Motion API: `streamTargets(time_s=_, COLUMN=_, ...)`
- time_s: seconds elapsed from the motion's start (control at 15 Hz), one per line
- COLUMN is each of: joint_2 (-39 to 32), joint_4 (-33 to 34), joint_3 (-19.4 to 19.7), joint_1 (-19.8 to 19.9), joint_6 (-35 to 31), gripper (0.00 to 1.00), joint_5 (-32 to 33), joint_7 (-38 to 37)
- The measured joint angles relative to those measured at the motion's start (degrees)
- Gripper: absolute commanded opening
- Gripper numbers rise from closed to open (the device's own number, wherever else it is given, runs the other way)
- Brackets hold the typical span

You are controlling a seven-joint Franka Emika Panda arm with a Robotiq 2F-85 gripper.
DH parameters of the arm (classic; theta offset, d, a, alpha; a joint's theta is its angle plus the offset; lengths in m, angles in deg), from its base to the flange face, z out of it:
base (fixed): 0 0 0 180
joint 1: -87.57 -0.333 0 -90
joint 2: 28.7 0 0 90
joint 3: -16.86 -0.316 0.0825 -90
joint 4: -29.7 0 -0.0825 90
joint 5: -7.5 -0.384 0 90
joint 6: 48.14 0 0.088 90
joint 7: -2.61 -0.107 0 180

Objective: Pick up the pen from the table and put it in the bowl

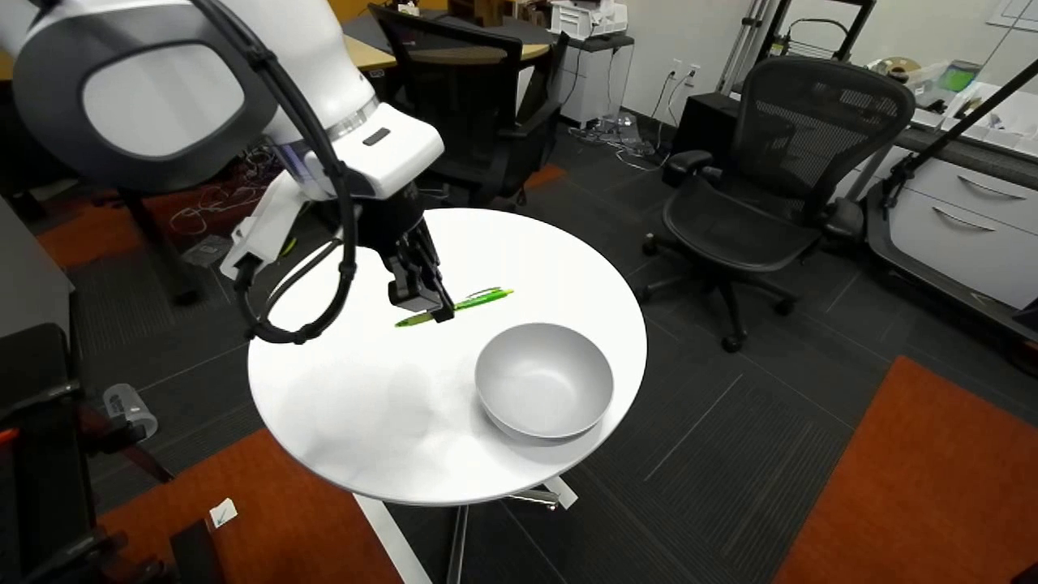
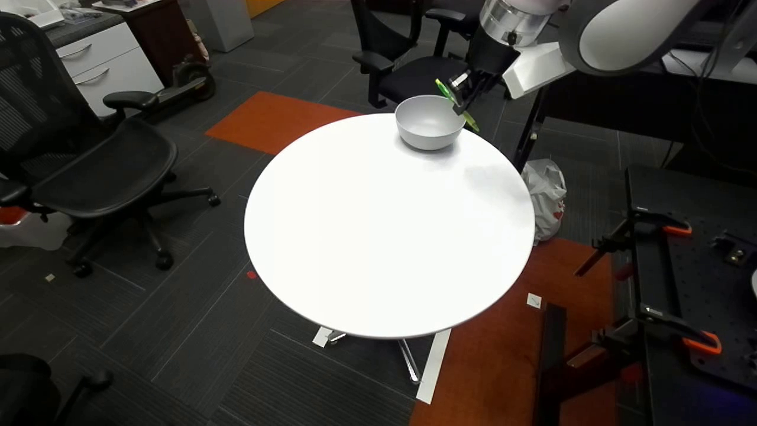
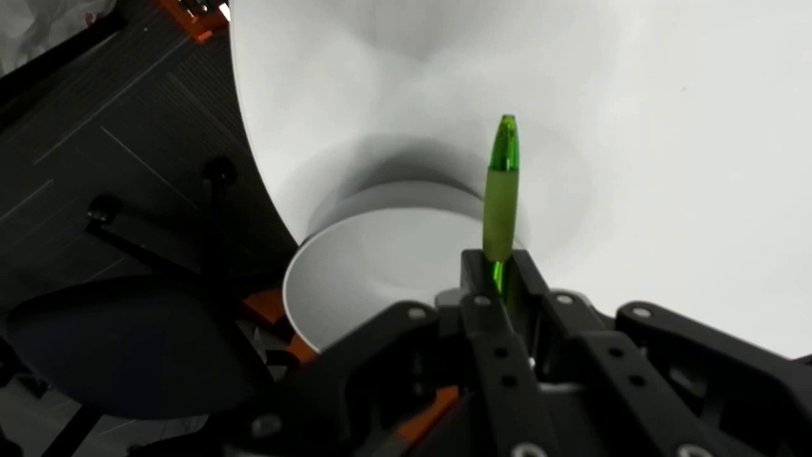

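Standing on the table (image 2: 384, 236), grey bowl (image 1: 545, 381), inside showing, green pen (image 3: 502, 206) pinched aloft in the gripper (image 3: 498, 270)

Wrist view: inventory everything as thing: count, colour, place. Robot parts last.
table: 1, white, centre to right
bowl: 1, grey, on the table, lower centre, partly hidden
pen: 1, green, raised above the table, centre right
chair: 1, black, lower left
plastic bag: 1, whitish, top left
bar: 1, black, beside the bag
floor: 1, dark grey with orange patches, left, bottom
blurred bits: count unclear, silvery, top edge
gripper: 1, black, bottom, closed on the pen
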Motion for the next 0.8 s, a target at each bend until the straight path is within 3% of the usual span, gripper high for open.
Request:
streamTargets(time_s=0.4, joint_2=0.03, joint_4=4.91, joint_3=-1.37, joint_1=4.53, joint_6=1.43, gripper=0.03, joint_5=-4.23, joint_7=4.52)
streamTargets(time_s=0.8, joint_2=-2.18, joint_4=12.66, joint_3=-15.34, joint_1=20.16, joint_6=9.39, gripper=0.03, joint_5=-12.76, joint_7=14.21)
